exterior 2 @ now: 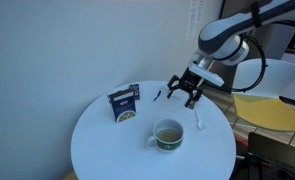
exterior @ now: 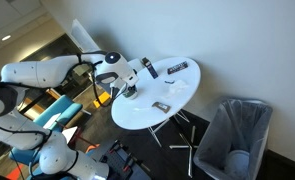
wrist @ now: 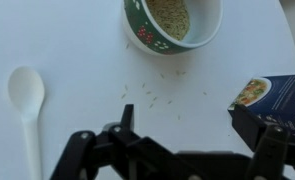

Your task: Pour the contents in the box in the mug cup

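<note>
In an exterior view we are seeing the gripper (exterior: 128, 86) hanging over the arm-side edge of the table (exterior: 187, 92), the box (exterior: 147, 67) just beyond. In an exterior view the gripper (exterior 2: 184, 92) is hovering spread and empty, the box (exterior 2: 124, 103) standing upright by the back edge, the mug cup (exterior 2: 168, 135) mid-table. In the wrist view the mug cup (wrist: 172, 25) is holding grains (wrist: 170, 15), the box (wrist: 272, 100) standing apart from it.

No legible text, box (exterior 2: 124, 103) print blurred
</note>
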Tool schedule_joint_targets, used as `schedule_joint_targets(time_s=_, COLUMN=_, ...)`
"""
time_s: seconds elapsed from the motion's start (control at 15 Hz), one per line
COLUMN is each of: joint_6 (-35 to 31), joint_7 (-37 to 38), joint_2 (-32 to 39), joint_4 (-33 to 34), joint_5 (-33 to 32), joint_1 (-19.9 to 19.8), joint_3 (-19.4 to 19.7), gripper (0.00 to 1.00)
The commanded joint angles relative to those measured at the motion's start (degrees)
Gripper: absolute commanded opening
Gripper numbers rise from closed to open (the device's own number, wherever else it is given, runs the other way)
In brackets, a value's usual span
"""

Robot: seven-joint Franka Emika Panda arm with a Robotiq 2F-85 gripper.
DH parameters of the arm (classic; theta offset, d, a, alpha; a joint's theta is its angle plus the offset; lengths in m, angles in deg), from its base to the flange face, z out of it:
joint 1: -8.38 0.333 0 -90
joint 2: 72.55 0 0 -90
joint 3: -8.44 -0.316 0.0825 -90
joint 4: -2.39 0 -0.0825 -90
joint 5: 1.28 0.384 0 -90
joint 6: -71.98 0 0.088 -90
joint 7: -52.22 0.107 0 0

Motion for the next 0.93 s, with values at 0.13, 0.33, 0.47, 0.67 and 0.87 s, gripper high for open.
schedule_joint_targets(time_s=0.13, joint_6=3.34, joint_7=1.43, joint_2=9.89, joint_4=7.87, joint_5=15.89, joint_1=-1.32, joint_3=-0.10, gripper=1.00)
schedule_joint_targets(time_s=0.33, joint_6=4.43, joint_7=1.76, joint_2=14.07, joint_4=10.40, joint_5=24.47, joint_1=-2.00, joint_3=-0.27, gripper=1.00)
schedule_joint_targets(time_s=0.47, joint_6=5.13, joint_7=2.14, joint_2=16.55, joint_4=11.79, joint_5=30.01, joint_1=-2.32, joint_3=-0.44, gripper=1.00)
schedule_joint_targets(time_s=0.67, joint_6=6.60, joint_7=2.82, joint_2=19.87, joint_4=13.68, joint_5=37.93, joint_1=-2.69, joint_3=-0.71, gripper=1.00)
schedule_joint_targets(time_s=0.87, joint_6=8.78, joint_7=4.70, joint_2=22.56, joint_4=15.23, joint_5=45.04, joint_1=-2.91, joint_3=-1.16, gripper=1.00)
